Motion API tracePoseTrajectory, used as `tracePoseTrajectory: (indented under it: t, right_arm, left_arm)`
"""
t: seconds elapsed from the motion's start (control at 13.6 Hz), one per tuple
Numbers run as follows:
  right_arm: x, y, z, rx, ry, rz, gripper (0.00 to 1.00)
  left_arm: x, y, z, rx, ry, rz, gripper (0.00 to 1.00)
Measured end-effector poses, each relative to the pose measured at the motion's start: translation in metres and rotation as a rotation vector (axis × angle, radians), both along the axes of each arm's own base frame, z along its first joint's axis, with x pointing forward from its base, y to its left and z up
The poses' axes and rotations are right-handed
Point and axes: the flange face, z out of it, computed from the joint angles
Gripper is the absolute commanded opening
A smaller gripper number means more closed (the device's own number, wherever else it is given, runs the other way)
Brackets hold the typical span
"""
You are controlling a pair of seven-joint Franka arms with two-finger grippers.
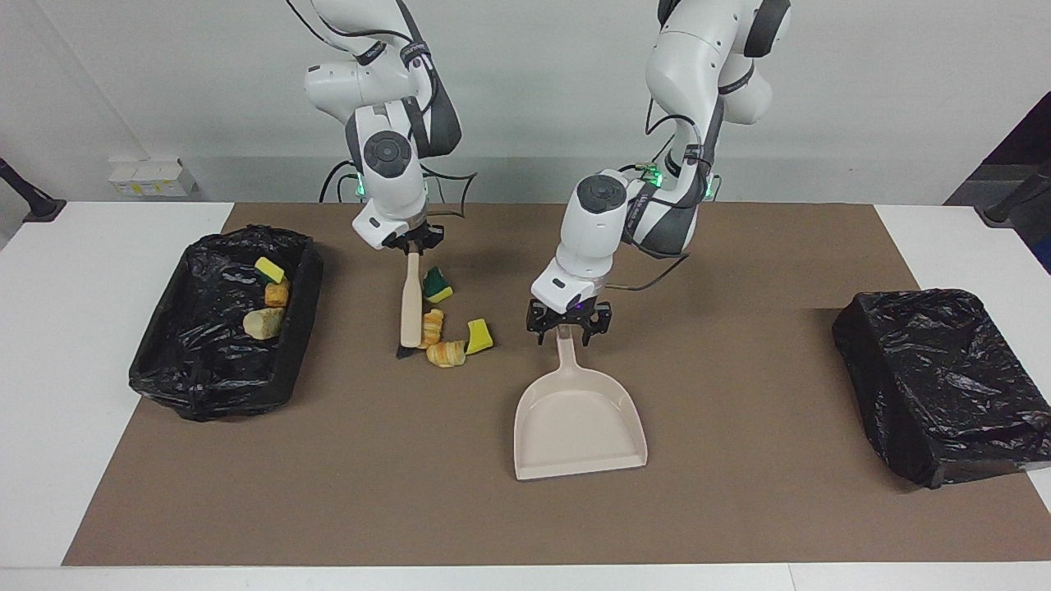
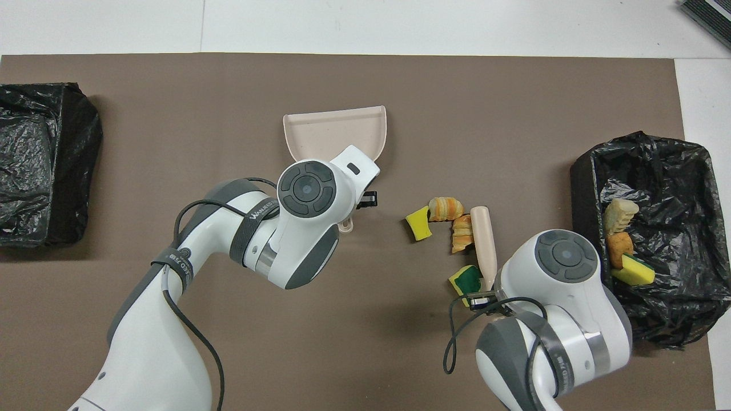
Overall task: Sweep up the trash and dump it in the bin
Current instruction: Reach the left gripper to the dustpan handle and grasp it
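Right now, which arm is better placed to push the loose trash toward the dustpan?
The right arm. Its claw is shut on the brush, whose bristles stand on the mat beside the croissant pieces. The left claw is down at the dustpan handle, so it suits steadying the pan.

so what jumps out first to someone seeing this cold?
The right gripper holds a beige brush against a cluster of trash on the brown mat. The left gripper is at the handle of the beige dustpan mid-table. A black-lined bin at the right arm's end already holds some scraps.
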Motion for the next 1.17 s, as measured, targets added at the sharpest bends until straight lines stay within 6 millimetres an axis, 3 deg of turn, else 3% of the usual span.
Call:
tracePoseTrajectory:
  t: [0.22, 0.37, 0.59, 0.81, 0.95, 1.17]
  right_arm:
    - [-0.002, 0.01, 0.011, -0.022, 0.003, -0.033, 0.0]
    - [-0.007, 0.009, 0.029, -0.071, 0.005, -0.085, 0.0]
    - [-0.032, 0.016, 0.045, -0.149, 0.045, -0.145, 0.0]
    - [-0.062, 0.018, 0.039, -0.174, 0.082, -0.166, 0.0]
    - [-0.073, 0.017, 0.033, -0.148, 0.108, -0.189, 0.0]
    - [-0.073, 0.018, 0.021, -0.117, 0.097, -0.207, 0.0]
  left_arm:
    - [-0.002, 0.0, -0.001, 0.017, 0.008, -0.022, 0.0]
    - [0.006, 0.012, 0.005, 0.037, -0.012, -0.136, 0.0]
    - [0.03, 0.071, 0.037, 0.084, -0.008, -0.305, 0.0]
    - [0.048, 0.132, 0.06, 0.128, 0.01, -0.571, 0.0]
    - [0.05, 0.153, 0.062, 0.146, 0.032, -0.785, 0.0]
    - [0.046, 0.161, 0.057, 0.151, 0.076, -1.058, 0.0]
